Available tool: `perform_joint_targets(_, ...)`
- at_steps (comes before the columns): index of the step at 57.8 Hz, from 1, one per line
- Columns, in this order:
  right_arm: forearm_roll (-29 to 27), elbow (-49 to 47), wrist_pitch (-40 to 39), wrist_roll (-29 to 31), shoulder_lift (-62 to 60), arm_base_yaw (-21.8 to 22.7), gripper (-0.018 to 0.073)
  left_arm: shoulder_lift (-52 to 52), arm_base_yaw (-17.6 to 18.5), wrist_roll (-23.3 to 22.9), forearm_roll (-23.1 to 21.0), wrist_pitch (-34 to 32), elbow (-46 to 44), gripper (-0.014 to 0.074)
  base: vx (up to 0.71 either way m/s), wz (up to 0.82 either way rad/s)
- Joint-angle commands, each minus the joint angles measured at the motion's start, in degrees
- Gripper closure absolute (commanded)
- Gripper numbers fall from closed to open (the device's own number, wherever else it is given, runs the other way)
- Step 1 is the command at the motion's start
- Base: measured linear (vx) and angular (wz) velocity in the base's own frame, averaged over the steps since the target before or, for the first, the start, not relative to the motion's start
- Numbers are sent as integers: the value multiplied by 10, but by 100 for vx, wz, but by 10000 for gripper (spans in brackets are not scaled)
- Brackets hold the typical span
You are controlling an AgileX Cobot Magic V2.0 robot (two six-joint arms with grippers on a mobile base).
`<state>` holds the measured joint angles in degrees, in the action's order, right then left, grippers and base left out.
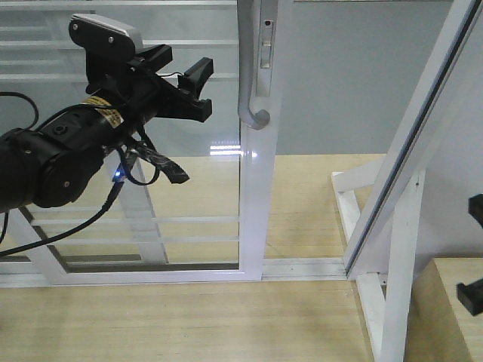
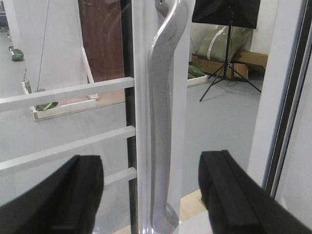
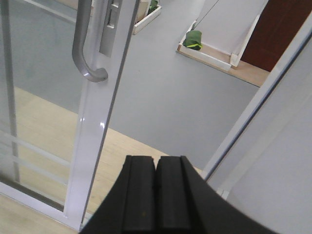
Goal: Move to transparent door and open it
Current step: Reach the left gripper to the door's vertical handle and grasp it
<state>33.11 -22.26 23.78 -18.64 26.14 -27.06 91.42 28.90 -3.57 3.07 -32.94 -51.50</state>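
Observation:
The transparent door (image 1: pixel 260 188) is a glass panel in a glossy white frame with thin white bars. Its curved grey handle (image 1: pixel 253 98) hangs on the right stile beside a lock plate (image 1: pixel 266 53). My left gripper (image 1: pixel 187 66) is open, raised at handle height, a short way left of the handle. In the left wrist view the handle (image 2: pixel 163 122) stands upright between the two black fingers (image 2: pixel 58 195), a little beyond them; the gripper (image 2: pixel 151 195) touches nothing. My right gripper (image 3: pixel 156 195) is shut and empty, low and right of the door; its view shows the handle (image 3: pixel 83 44).
A slanted white frame piece (image 1: pixel 407 158) leans at the right, on a white wooden stand (image 1: pixel 396 249). The door's bottom track (image 1: pixel 302 268) runs along the light wood floor. Grey floor lies beyond the door. A black tripod stand (image 2: pixel 226 48) is far behind.

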Motion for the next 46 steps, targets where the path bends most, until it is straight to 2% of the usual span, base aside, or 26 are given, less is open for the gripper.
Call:
perform_joint_targets(1, 55, -5, -105, -50, 53, 4, 562, -13, 8, -9, 9, -58, -25, 55, 0, 0)
perform_joint_targets(6, 93, 9, -156, -107, 97, 4, 562, -2, 13, -10, 31, -82, -25, 55, 0, 0)
perform_joint_targets(12, 134, 16, -169, -167, 139, 4, 561, 20, 21, -19, 41, -115, -25, 55, 0, 0)
perform_joint_targets(19, 178, 16, -181, -196, 162, 4, 561, 51, 26, -19, 41, -128, -33, 55, 0, 0)
perform_joint_targets(24, 189, 16, -179, -213, 164, 4, 561, 83, 26, -19, 41, -126, -62, 55, 0, 0)
perform_joint_targets(38, 189, 16, -154, -216, 164, 4, 561, 156, 26, -19, 35, -51, -178, 55, 0, 0)
perform_joint_targets(46, 189, 16, -137, -216, 164, 4, 561, 189, 26, -17, -5, -4, -245, 55, 0, 0)
